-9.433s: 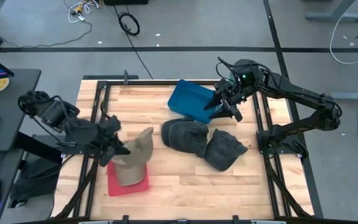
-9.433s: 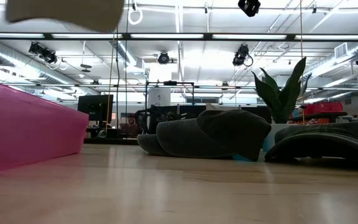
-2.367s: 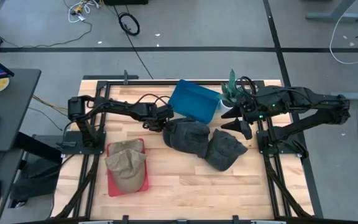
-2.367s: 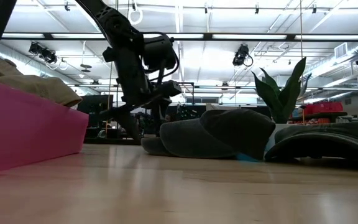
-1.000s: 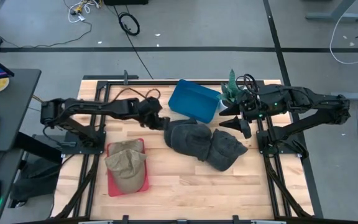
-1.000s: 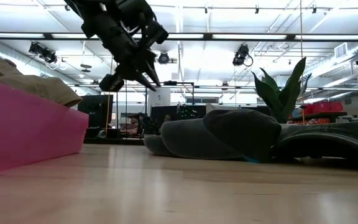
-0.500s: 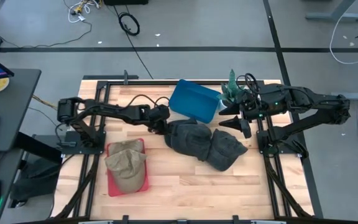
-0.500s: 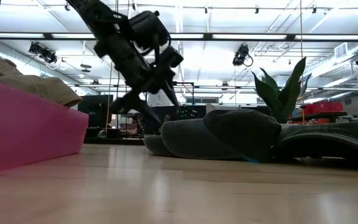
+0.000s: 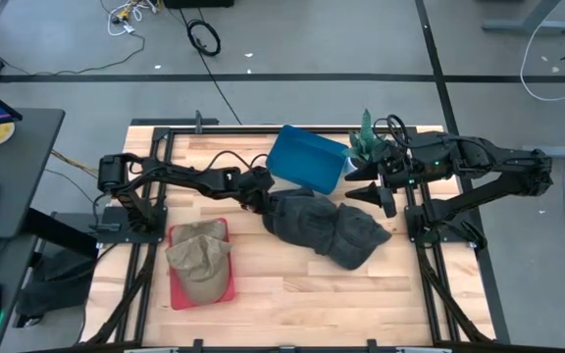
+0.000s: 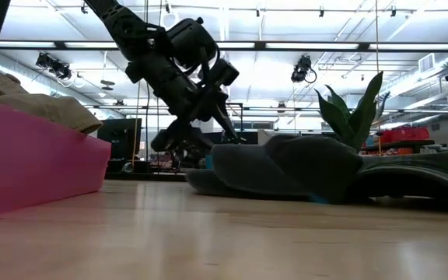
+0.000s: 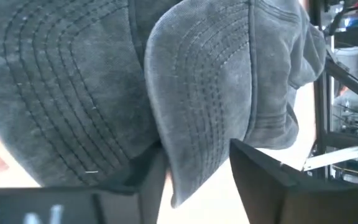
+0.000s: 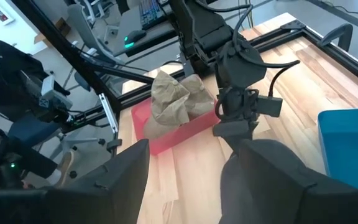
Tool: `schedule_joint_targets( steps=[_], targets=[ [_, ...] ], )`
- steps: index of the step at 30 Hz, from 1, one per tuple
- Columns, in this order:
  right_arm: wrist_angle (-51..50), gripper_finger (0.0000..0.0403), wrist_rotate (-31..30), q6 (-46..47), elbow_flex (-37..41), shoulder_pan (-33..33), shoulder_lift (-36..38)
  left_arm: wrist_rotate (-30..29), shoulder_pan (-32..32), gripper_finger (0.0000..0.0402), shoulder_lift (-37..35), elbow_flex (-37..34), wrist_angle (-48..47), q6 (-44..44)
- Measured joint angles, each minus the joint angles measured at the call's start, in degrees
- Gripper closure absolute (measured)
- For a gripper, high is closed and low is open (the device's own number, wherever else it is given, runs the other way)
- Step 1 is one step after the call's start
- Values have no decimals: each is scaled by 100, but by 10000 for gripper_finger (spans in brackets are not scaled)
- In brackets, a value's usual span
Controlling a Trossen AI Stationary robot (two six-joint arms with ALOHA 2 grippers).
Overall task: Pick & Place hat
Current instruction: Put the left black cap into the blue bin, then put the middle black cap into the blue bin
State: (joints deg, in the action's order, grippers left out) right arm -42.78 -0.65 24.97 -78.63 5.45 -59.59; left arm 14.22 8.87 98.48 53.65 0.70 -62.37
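Two dark grey caps lie side by side mid-table, the left one [image 9: 297, 214] pressed against the right one [image 9: 359, 237]. My left gripper [image 9: 263, 198] is open at the left cap's brim, also seen in the low view [image 10: 208, 117] beside the cap [image 10: 286, 167]. A tan cap [image 9: 199, 260] sits in a pink tray [image 9: 177, 294]. My right gripper [image 9: 363, 188] hangs open near the table's far right, touching nothing; its fingers frame the right wrist view [image 12: 185, 180]. My left gripper comes slanting down from the table's left. The left grey cap's brim edge [image 11: 194, 174] stands between its open fingers, against one finger [image 11: 156, 186] and apart from the other [image 11: 260, 180]. The cap lies on the table, bunched against the second cap.
A blue bin [image 9: 307, 162] lies tipped at the far middle, just beyond the caps. A small plant [image 9: 366, 137] stands by the right gripper. Black frame rails [image 9: 155, 176] run along both table sides. Bare wood lies along the near edge.
My left gripper has come down and moved toward the table's right into the left grey cap's brim. That cap has slid right and now bunches against the second grey cap. The right arm has moved a little.
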Motion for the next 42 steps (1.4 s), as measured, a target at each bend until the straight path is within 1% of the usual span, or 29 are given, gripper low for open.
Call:
schedule_joint_targets(
  steps=[2,6,7,8,13,18,25,29,33,38,42],
  targets=[
    [9,152,-64,-2,0,0,-2,4,-1,271,0,-2,-9,19],
    [4,152,-158,-27,0,0,0,22,-7,366,-11,-4,54,127],
    [7,152,-171,-29,0,0,0,27,-7,379,-23,4,87,128],
    [7,152,-170,-28,0,0,0,43,-5,384,-32,7,126,126],
    [4,152,-172,-3,0,0,0,224,34,389,-126,0,192,128],
    [-5,152,-191,1,0,0,0,250,30,390,-516,-9,112,140],
    [-6,152,-378,0,0,0,0,254,34,391,-1391,-15,104,127],
    [-7,152,-704,1,0,-30,0,256,33,391,-1982,-14,204,198],
    [-9,152,-1075,0,0,-158,0,126,82,391,-2608,-13,226,332],
    [-4,152,-1316,120,0,-460,-1,-279,222,391,-3353,-9,288,620],
    [22,148,-1645,173,0,-663,0,-507,315,391,-3833,-9,267,866]
  ],
)
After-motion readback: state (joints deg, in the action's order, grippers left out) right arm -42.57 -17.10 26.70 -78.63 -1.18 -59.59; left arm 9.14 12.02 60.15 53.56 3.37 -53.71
